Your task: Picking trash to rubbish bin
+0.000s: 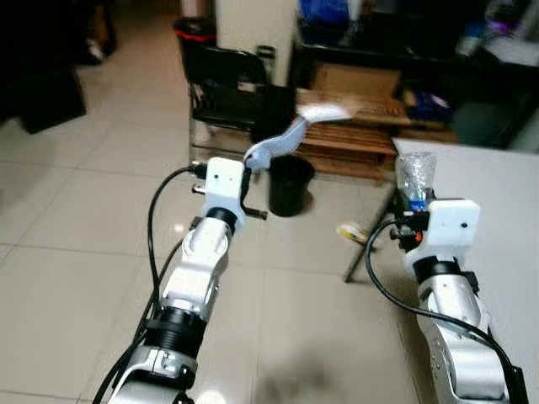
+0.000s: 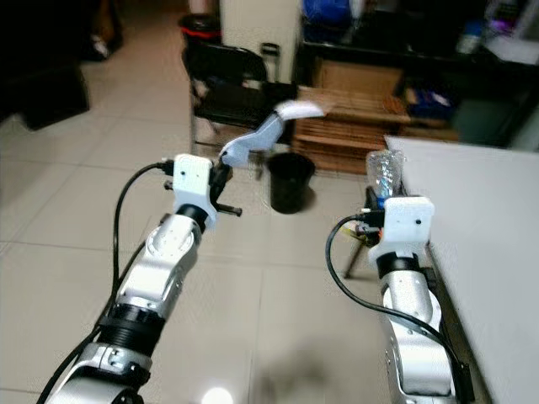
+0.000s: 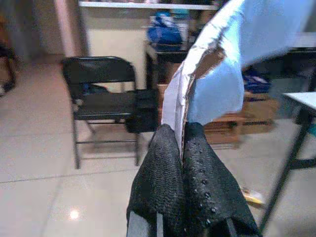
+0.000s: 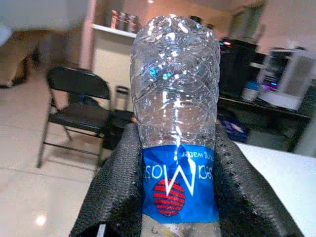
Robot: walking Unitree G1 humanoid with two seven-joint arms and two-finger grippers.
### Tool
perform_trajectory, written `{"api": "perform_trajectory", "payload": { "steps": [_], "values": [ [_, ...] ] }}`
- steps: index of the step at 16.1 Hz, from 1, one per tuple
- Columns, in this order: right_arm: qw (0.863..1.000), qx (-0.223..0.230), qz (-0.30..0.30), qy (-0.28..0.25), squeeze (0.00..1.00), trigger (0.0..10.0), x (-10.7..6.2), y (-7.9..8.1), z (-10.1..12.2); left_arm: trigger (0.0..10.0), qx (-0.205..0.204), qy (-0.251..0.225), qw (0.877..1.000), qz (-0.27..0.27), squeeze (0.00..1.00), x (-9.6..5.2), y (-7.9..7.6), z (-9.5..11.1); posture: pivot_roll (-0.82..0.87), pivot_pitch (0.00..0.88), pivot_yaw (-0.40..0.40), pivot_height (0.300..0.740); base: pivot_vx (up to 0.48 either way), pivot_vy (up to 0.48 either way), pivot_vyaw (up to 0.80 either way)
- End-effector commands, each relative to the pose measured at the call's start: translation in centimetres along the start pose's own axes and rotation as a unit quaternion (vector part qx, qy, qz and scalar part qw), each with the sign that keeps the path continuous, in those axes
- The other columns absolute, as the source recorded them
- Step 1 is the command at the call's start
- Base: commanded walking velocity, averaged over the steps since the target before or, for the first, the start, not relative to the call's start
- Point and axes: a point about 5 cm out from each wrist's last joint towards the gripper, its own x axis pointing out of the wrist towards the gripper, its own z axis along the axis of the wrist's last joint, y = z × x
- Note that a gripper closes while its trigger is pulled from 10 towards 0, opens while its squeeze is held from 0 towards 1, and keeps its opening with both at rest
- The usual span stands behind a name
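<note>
Ahead, open tiled floor (image 1: 93, 210) surrounds the small black plastic bin (image 1: 290, 183), standing between the folding chair (image 1: 223, 97) and the white bench (image 1: 497, 219) edge. Left pincer (image 3: 183, 148) is clenched on a torn pale-blue cardboard piece (image 3: 222, 59) raised above the bin; right pincer (image 4: 173, 168) grips a crumpled clear plastic bottle with blue label (image 4: 175, 113) beside the bench.

Black folding chair (image 1: 226, 88) on pale tiled floor (image 1: 76, 219).

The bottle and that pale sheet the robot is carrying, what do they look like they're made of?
The bottle looks like thin clear plastic: see-through, glossy, dented, with a blue printed label. The sheet in the left gripper looks like cardboard with a pale blue matte face; its torn edge shows brown fibre.
</note>
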Motion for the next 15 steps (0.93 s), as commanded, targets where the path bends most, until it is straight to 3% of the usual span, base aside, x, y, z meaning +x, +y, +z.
{"api": "perform_trajectory", "payload": {
  "steps": [1,15],
  "values": [
    [1.0,0.002,0.006,-0.003,0.0,10.0,0.11,0.25,0.24,10.0,0.001,0.004,1.0,0.008,0.0,0.02,0.52,-0.07,0.19,0.001,-0.064,0.74,0.454,0.0,0.0],
    [1.0,0.0,0.003,-0.001,0.0,10.0,-0.11,0.05,0.15,10.0,0.005,0.01,1.0,0.007,0.0,0.11,0.46,-0.31,0.19,0.001,-0.063,0.74,0.451,0.0,0.0]
  ]
}}
